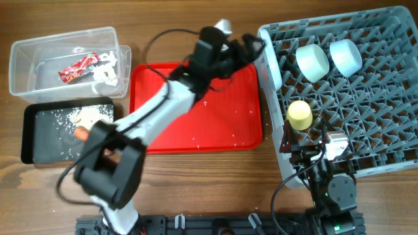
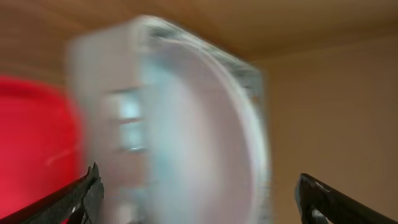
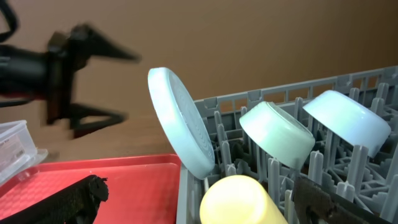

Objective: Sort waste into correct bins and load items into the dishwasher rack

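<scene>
The round light-blue plate [image 1: 271, 65] stands on edge at the left side of the grey dishwasher rack [image 1: 385, 98]; it also shows in the right wrist view [image 3: 180, 124] and, blurred, in the left wrist view [image 2: 199, 112]. My left gripper [image 1: 256, 46] is open and empty just left of the plate. The mint-green bowl [image 1: 312, 61], light-blue bowl [image 1: 346, 57] and yellow cup [image 1: 300, 115] sit in the rack. My right gripper [image 3: 199, 193] is open just in front of the cup [image 3: 239, 202]. The clear tub [image 1: 26, 72] holds the red wrapper [image 1: 78, 67] and tissue [image 1: 106, 72]. The black tray [image 1: 39, 143] holds rice scraps [image 1: 65, 117] and the carrot piece [image 1: 81, 132]. The spoon is out of view.
The flat red serving tray [image 1: 196, 111] lies between the bins and the rack, with a few pale crumbs on it. My left arm stretches over it from the front left. The right arm's base is at the front, below the rack's near edge.
</scene>
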Robot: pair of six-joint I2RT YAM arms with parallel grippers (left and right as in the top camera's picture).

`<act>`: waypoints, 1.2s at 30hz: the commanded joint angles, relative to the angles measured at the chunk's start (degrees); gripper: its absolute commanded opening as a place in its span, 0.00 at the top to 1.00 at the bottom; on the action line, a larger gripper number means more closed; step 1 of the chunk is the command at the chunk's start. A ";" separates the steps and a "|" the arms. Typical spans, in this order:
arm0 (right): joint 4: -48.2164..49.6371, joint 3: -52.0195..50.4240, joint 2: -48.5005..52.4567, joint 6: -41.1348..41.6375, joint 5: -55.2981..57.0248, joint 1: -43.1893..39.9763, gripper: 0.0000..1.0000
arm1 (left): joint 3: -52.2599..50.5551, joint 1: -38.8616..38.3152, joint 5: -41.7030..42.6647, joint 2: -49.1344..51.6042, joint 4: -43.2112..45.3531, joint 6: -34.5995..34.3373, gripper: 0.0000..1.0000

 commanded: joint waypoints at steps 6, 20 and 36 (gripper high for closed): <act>0.28 -0.07 -0.28 0.57 0.07 -0.24 0.00 | 0.46 11.58 -12.44 -30.25 -41.57 28.72 0.00; 0.28 -0.07 -0.28 0.57 0.07 -0.24 0.00 | -4.37 11.72 -30.21 -57.29 -64.61 32.09 0.00; 0.28 -0.07 -0.28 0.57 0.07 -0.24 0.00 | -64.19 30.12 -13.35 -106.66 -24.72 39.76 0.00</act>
